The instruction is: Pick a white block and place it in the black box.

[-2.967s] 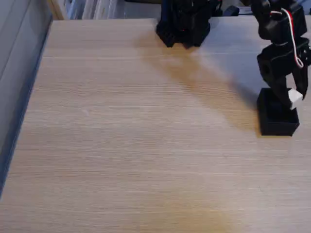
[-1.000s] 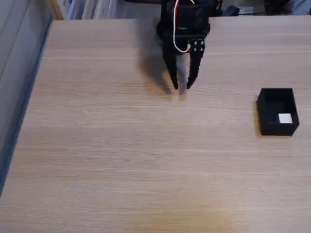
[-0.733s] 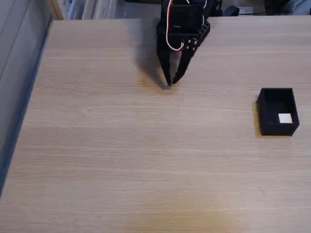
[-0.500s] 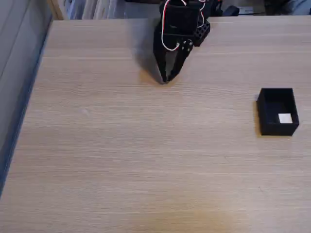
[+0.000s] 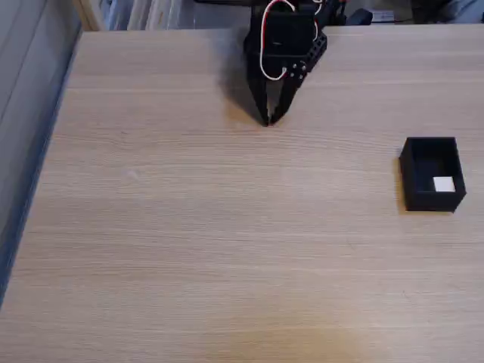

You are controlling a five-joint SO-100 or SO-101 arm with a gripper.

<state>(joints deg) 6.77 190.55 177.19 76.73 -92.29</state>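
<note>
The lower half of the frame holds bare wood: a light table (image 5: 189,257) with fine grain running left to right, and a slightly darker, warmer patch near the bottom edge, right of centre. Down the left edge runs a grey-blue strip beside the tabletop, slanting from the upper left toward the lower left corner.

At the right, about mid-height, sits the box (image 5: 431,173), matte black, open on top, its thin walls standing square to the table. The block (image 5: 444,184) lies inside it, a small white cube on the floor of the box, toward the lower right of the opening and close to the near wall. Nothing touches either of them.

Farther back, in the upper middle of the frame, the arm (image 5: 287,38) reaches down over the table from the far edge. It is black, with a white and a red wire looping across its front. The gripper (image 5: 268,121) points down toward the wood, its two fingers (image 5: 259,94) slanting in to meet at the tips, pressed together with nothing between them. A soft shadow lies on the table just left of it. The gripper is well apart from the box, far to the box's upper left.

Beyond the far edge, along the top of the frame, are blurred items too indistinct to name.
</note>
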